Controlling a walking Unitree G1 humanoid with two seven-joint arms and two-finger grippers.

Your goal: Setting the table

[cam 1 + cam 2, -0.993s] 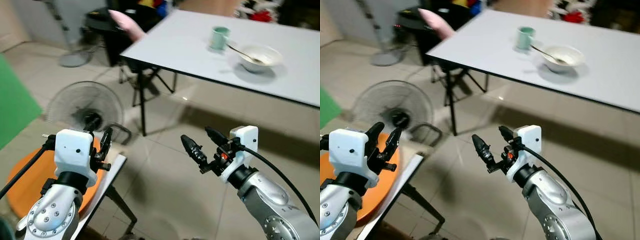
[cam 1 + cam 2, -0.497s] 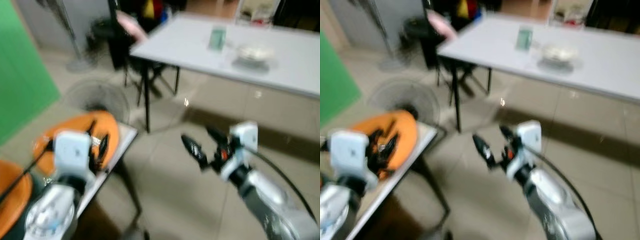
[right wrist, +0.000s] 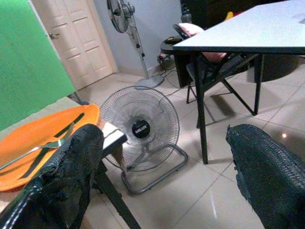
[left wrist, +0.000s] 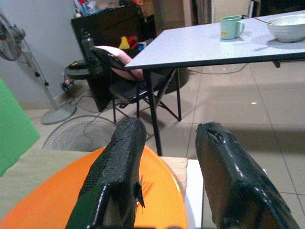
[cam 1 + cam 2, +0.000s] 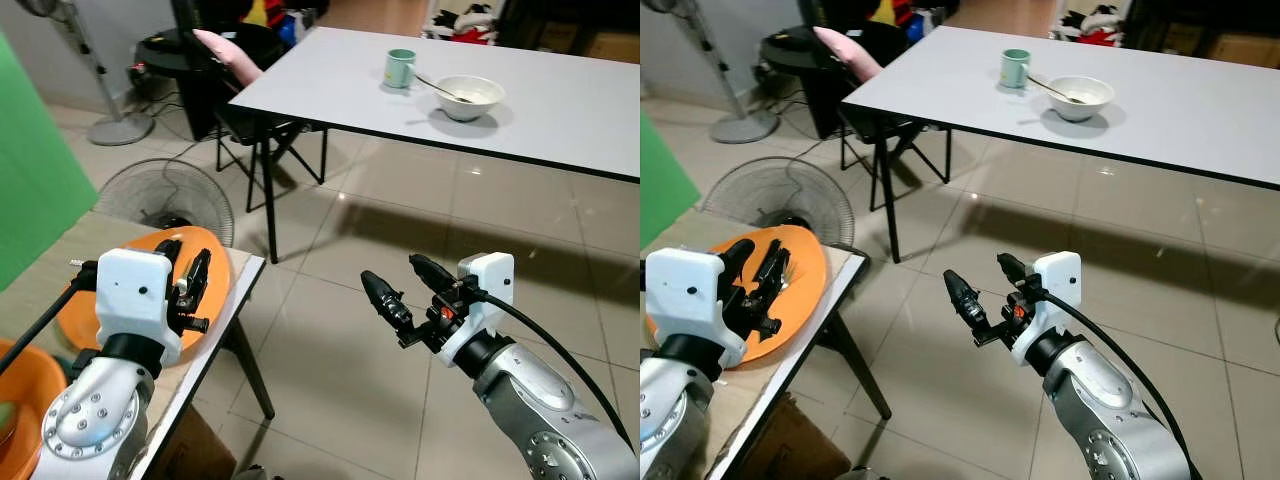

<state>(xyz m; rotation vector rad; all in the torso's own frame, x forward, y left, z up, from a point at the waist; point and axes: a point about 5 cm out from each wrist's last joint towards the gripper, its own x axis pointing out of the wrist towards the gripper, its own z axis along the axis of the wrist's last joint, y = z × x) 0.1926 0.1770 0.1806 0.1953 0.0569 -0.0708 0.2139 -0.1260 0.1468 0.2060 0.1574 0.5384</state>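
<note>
right wrist view: fork (image 3: 35,148) lies on orange plate (image 3: 28,136); both end effectors parted, empty.

Two benches on a tiled floor

The far white bench (image 5: 560,110) carries a green mug (image 5: 400,68) beside a white bowl (image 5: 466,97); the near bench (image 5: 815,325) holds an orange plate (image 5: 790,285) bearing a fork (image 3: 35,147).

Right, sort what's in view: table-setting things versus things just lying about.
For the job: orange plate, fork on it, white table, green mug, white bowl, spoon in it.

Lying about: floor fan, folding chair, pink cushion.
</note>
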